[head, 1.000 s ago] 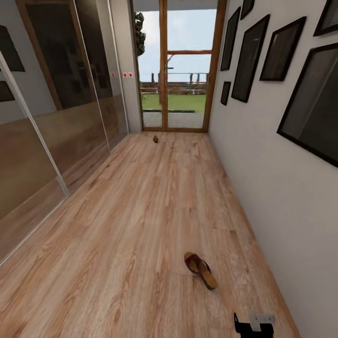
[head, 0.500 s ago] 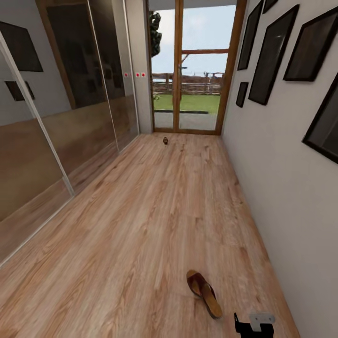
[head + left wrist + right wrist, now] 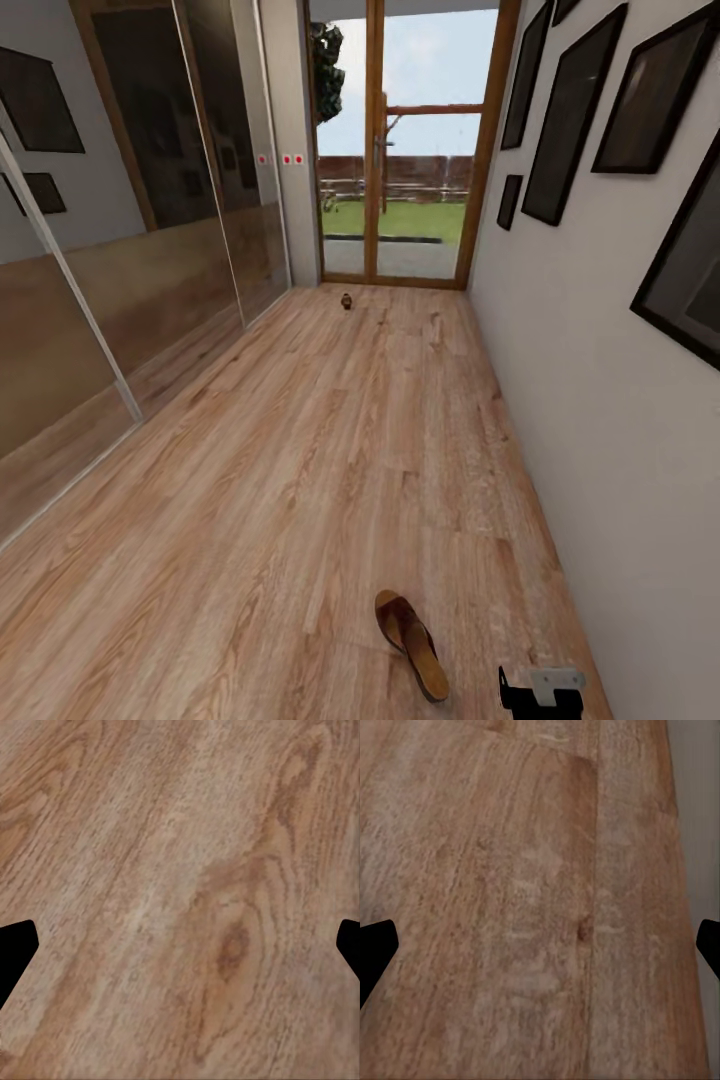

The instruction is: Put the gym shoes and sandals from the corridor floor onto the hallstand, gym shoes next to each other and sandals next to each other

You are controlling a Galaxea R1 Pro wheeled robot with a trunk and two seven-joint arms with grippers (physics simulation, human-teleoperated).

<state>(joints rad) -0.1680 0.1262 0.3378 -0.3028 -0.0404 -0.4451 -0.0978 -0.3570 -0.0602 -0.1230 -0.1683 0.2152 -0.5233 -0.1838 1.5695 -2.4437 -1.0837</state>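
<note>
From head height the robot's top camera looks forward and down the length of the corridor, taking in the wood floor [image 3: 300, 480], a sandal [image 3: 410, 645] lying close in front and the glass door [image 3: 400, 150] at the far end, with the picture wall [image 3: 600, 420] along the right. Both wrist cameras point straight down at the same floor from close range: the left claw [image 3: 180, 945] frames bare planks [image 3: 180, 870], while the right claw [image 3: 540, 945] frames planks [image 3: 510, 907] meeting the pale wall base [image 3: 697, 810].
</note>
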